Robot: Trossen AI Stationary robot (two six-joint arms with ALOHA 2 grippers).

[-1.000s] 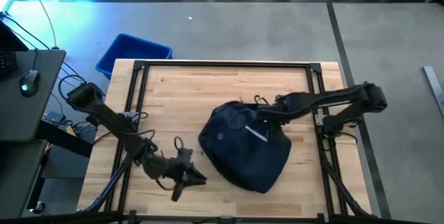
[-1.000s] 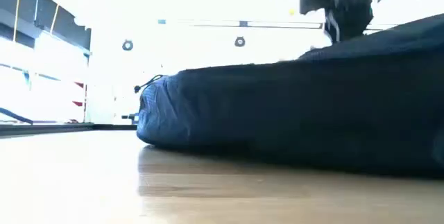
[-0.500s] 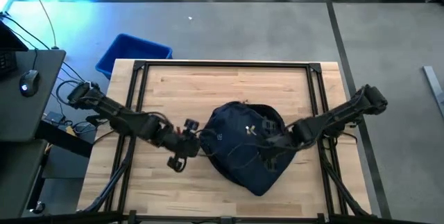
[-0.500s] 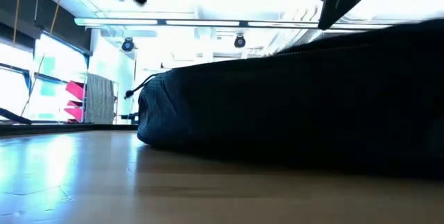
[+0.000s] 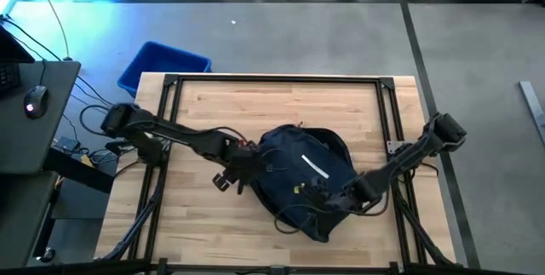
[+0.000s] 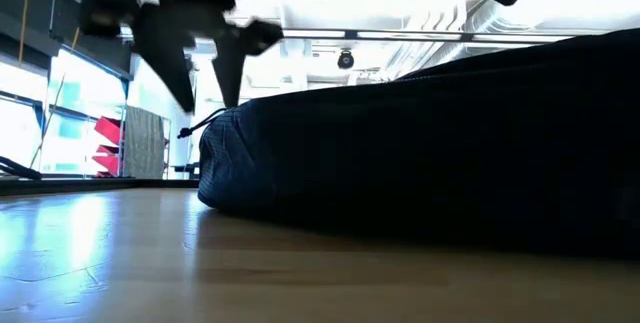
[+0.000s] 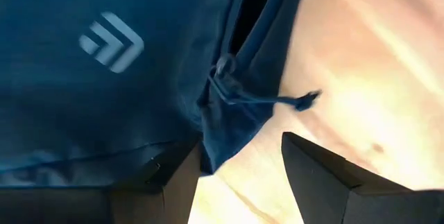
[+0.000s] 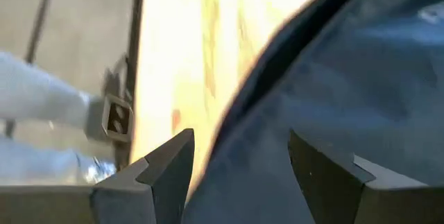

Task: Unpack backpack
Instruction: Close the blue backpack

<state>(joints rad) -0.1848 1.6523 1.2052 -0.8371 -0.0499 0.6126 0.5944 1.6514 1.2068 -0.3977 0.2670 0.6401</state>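
The dark navy backpack [image 5: 302, 181] lies flat on the wooden table [image 5: 255, 105], right of the middle. My left gripper [image 5: 243, 171] stands open at the backpack's left end and points down. In the left wrist view its fingers [image 7: 173, 182] straddle the backpack's edge [image 7: 222, 148] just short of the zipper pull cord [image 7: 263, 99]. In the low view my left gripper [image 6: 205, 88] hangs a little above that end [image 6: 215, 148]. My right gripper [image 5: 334, 198] is open over the backpack's near right part, with navy fabric [image 8: 277, 113] showing between and beyond its fingers.
A bright blue bin [image 5: 162, 64] sits on the floor past the table's far left corner. A desk with a mouse [image 5: 34, 100] stands to the left. Black frame rails [image 5: 272, 77] run along the table's edges. Bare wood shows at the far side and near left.
My left gripper has swung from the table's near left toward the backpack's left end and tipped over until it points down. My right gripper has come from the backpack's far side across it toward the near edge, and now stands over its near right part.
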